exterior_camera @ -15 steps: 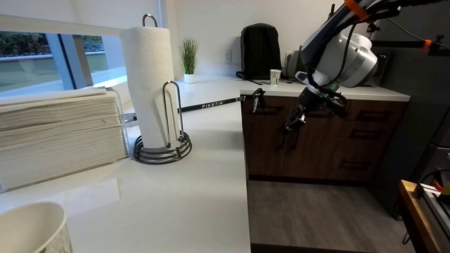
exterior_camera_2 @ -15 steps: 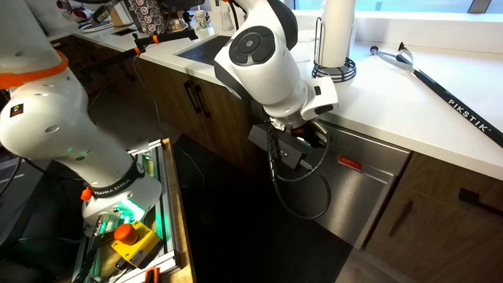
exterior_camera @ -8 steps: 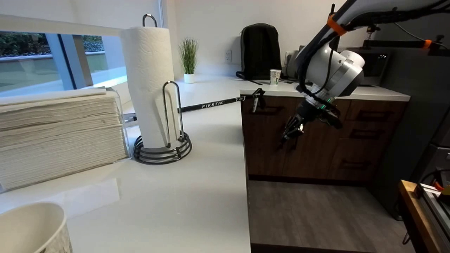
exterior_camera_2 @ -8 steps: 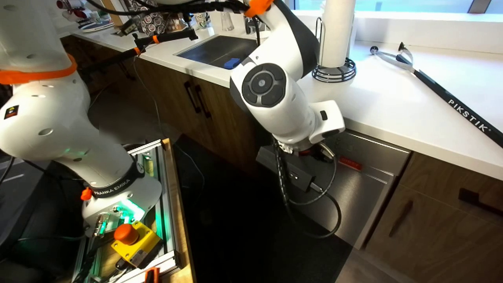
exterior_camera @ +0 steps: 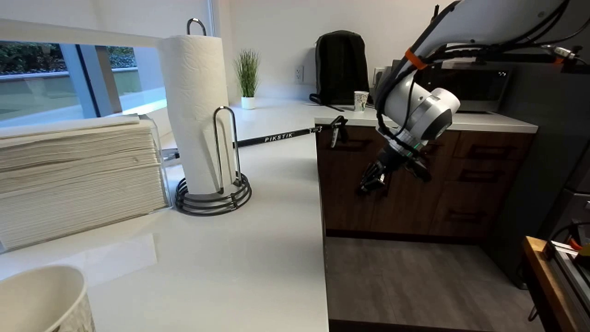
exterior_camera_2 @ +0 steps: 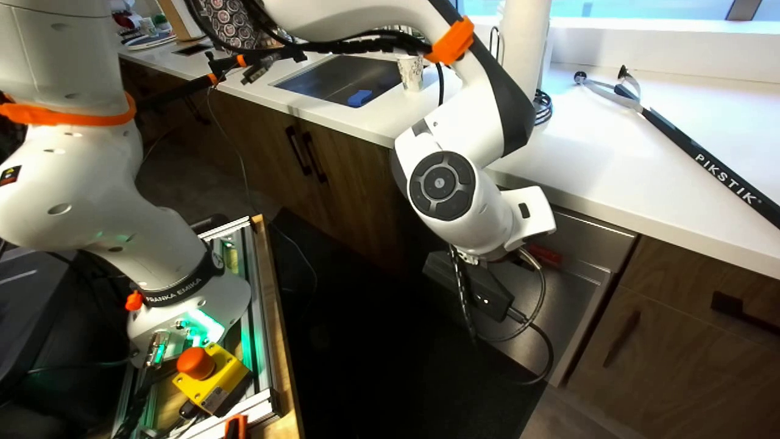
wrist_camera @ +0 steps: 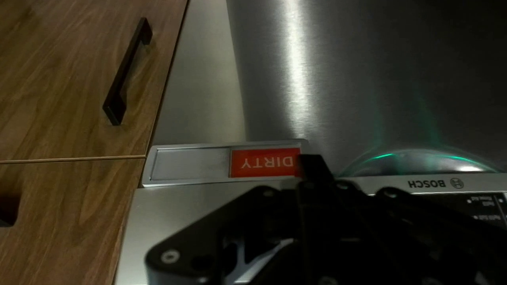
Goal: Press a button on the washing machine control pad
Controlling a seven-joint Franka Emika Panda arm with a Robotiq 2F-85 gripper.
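In both exterior views the arm point(exterior_camera_2: 365, 15) slopes down from the top and bends at the wrist point(exterior_camera_2: 487, 213), the gripper point(exterior_camera: 364, 188) below it slanting downward, its fingers point(wrist_camera: 311, 170) side by side, meeting at their ends in the wrist view.

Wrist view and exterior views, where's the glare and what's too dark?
In the wrist view, a bright streak down the steel door and a gripper so dark its parts largely merge; in an exterior view, the window washed out pale; in an exterior view, the backpack dark with little detail.
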